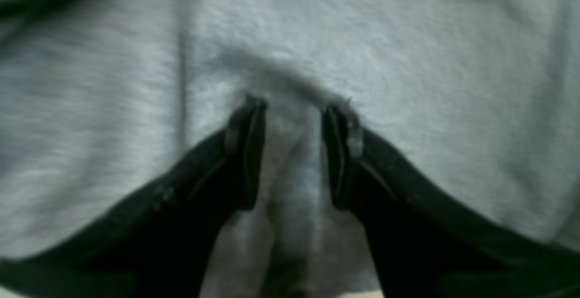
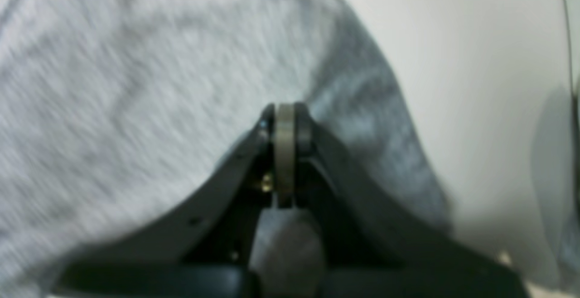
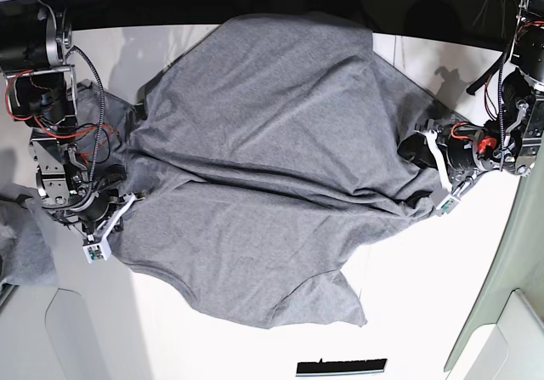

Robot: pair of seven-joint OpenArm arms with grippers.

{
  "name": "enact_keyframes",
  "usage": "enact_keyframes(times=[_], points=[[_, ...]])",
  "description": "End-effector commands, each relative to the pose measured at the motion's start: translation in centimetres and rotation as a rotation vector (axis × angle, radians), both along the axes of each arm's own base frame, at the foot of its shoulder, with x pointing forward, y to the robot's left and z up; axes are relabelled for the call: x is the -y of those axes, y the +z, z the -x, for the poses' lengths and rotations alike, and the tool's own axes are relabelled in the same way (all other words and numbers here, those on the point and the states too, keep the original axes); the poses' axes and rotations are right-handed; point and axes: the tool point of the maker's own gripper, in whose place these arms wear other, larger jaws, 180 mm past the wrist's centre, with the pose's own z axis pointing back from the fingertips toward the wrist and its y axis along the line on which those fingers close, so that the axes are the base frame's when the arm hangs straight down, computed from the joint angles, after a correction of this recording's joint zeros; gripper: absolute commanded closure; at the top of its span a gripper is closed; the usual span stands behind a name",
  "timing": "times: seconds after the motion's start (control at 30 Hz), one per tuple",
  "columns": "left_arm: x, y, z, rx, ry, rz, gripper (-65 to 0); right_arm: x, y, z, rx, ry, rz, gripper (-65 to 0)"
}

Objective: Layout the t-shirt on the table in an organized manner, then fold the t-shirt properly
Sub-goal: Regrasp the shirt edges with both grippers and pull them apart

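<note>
— What is under you?

— The table, broad and white, bare toward the near side of the base view. A thin dark line crosses it at the edge of my right wrist view.

— And the t-shirt?

— The t-shirt lies spread over most of the table, heather grey and rumpled, with long creases running across its middle. One edge ends in a point at the near side. It reaches from my one arm to the other.

— Your left pincer?

— My left gripper is at the shirt's edge, on the right of the base view. Its jaws stand apart with a ridge of grey cloth rising between them and both tips just above the fabric. They do not pinch that fold.

— And the right one?

— My right gripper is at the opposite edge, jaws clenched tight together, tips against the cloth. I cannot make out any fabric caught between them.

— Anything smaller?

— A short black strip lies on the table beyond the shirt's pointed edge.
</note>
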Motion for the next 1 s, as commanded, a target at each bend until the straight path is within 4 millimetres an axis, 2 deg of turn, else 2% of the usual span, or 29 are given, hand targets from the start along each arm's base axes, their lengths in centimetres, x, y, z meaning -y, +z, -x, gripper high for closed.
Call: enact_keyframes(times=[0.0,0.13,0.2,0.33,0.43,0.57,0.77,0.87,0.97], points=[[-3.9,-0.9,1.0,-0.066,0.032,-0.171,-27.1,1.4,2.0,-1.4,0.058,-0.015,0.002,0.0],[-5.9,-0.4,-0.6,-0.05,0.055,-0.248,-27.1,3.4,1.1,0.4,0.029,-0.04,-0.009,0.0],[-6.5,0.2,-2.1,-0.022,0.066,-0.265,-27.1,4.3,0.7,1.3,0.021,-0.06,-0.016,0.0],[-6.5,1.7,-5.4,0.032,0.089,-0.261,-27.1,5.4,-0.4,4.0,-0.018,-0.093,-0.042,0.0],[-5.1,2.5,-7.5,0.061,0.083,-0.252,-27.1,5.3,-1.0,6.4,-0.044,-0.121,-0.099,0.0],[-2.0,2.8,-9.3,0.087,0.057,-0.208,-27.1,4.6,-1.3,10.1,-0.072,-0.146,-0.204,0.0],[3.3,2.0,-9.8,0.078,-0.069,-0.178,-27.1,3.7,-0.4,15.2,-0.053,-0.15,-0.282,0.0],[5.9,1.2,-9.3,0.062,-0.147,-0.181,-27.1,3.5,1.0,16.2,-0.021,-0.129,-0.271,0.0],[6.4,1.3,-9.6,0.07,-0.165,-0.198,-27.1,3.4,3.5,15.2,0.055,-0.125,-0.286,0.0]])
